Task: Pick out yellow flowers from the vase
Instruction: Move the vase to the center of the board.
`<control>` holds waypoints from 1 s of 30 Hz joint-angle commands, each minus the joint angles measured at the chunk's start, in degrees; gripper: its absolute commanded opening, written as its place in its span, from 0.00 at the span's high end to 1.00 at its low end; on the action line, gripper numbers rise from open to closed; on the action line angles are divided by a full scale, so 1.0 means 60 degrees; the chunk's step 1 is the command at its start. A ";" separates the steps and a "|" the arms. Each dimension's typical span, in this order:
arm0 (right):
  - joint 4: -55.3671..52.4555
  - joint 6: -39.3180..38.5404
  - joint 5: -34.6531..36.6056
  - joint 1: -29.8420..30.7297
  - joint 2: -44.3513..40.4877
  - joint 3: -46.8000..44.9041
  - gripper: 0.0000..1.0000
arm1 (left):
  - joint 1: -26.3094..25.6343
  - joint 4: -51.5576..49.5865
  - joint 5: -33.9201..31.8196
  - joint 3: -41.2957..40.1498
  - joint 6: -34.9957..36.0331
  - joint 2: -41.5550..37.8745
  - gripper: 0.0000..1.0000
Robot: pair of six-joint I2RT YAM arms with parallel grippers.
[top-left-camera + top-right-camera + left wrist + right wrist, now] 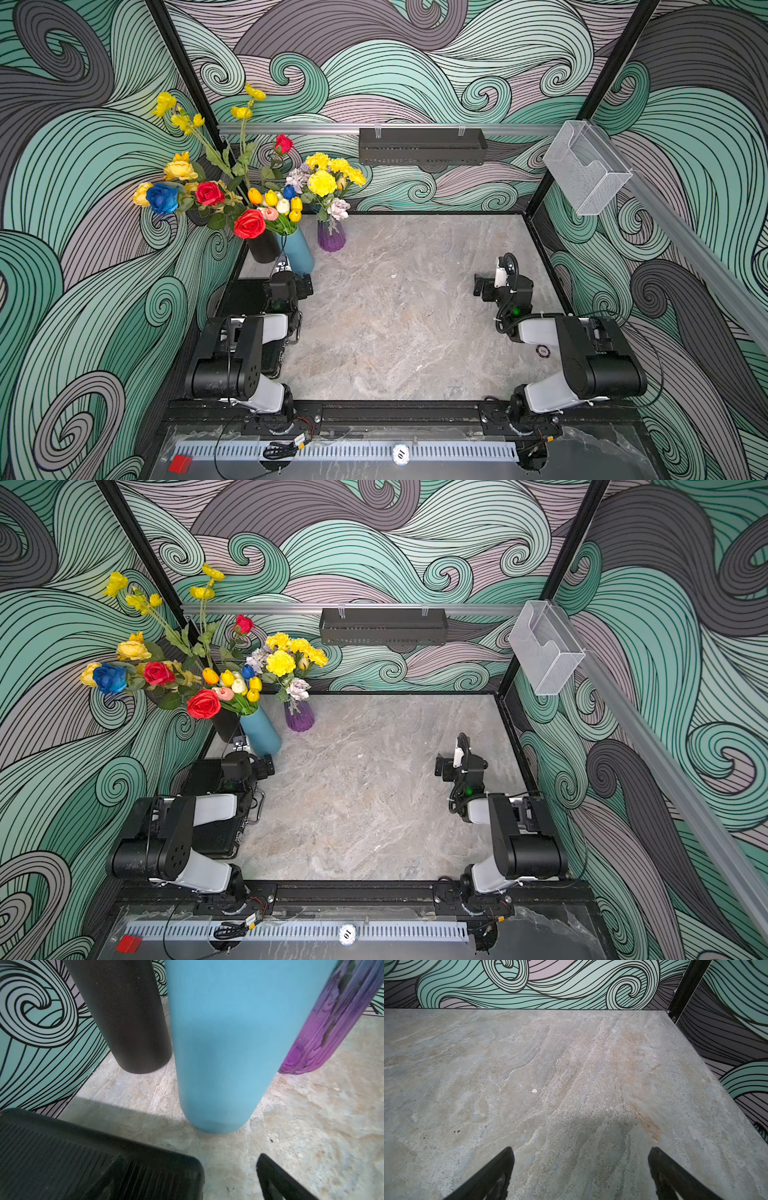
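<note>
Judging by thin wiry stems, the yellow flowers (322,183) should be light and floppy, best pinched below the blooms; left fingers (270,1174) and right fingers (502,1163) gape empty.

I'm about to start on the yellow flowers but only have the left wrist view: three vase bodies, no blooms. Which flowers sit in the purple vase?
Observer: The purple vase holds ruffled yellow pom-poms with pale lilac blooms.
Operator: And the blue vase ahead?
Observer: The blue vase holds small yellow tulips mixed with buds of other colours.
Operator: Is the right arm busy?
Observer: No; the right claw hangs open over the table, holding nothing.
</note>
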 commanded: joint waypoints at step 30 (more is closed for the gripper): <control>-0.4058 0.4012 -0.2412 0.0923 -0.5529 0.1219 0.01 | -0.2176 -0.4803 0.2036 0.2812 -0.3318 -0.2221 0.01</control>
